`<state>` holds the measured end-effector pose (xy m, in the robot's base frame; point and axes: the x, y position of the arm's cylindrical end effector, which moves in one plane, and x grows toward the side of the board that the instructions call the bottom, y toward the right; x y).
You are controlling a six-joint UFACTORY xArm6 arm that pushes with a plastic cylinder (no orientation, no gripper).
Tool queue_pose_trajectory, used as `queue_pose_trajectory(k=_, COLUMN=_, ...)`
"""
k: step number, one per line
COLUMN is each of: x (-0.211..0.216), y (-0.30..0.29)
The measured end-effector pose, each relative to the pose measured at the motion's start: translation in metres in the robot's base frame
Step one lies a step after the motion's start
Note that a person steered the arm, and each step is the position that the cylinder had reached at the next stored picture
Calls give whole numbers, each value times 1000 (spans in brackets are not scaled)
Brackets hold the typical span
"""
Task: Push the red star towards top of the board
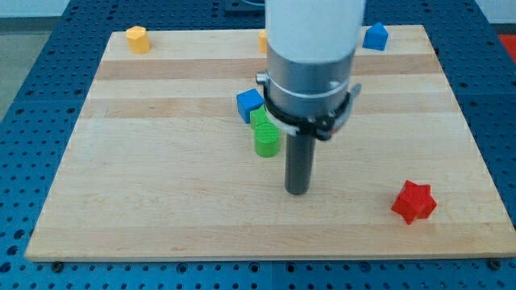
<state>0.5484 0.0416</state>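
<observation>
The red star [414, 201] lies near the view's bottom right corner of the wooden board [161, 161]. My tip [297, 192] touches the board near its middle bottom, well to the left of the red star and apart from it. A green cylinder [267, 140] stands just up and left of my tip, with a green block [260, 118] and a blue cube [249, 104] behind it.
A yellow block [138, 39] sits at the top left corner. A blue block [374, 35] sits at the top right. An orange block [263, 41] at the top middle is mostly hidden by the arm's body [313, 56].
</observation>
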Motion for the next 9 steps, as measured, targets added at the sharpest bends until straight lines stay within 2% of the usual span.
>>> queue_pose_trajectory(k=1, x=29, y=24)
queue_pose_trajectory(k=4, x=60, y=138)
queue_pose_trajectory(k=5, x=59, y=154)
queue_pose_trajectory(k=9, x=-4, y=144)
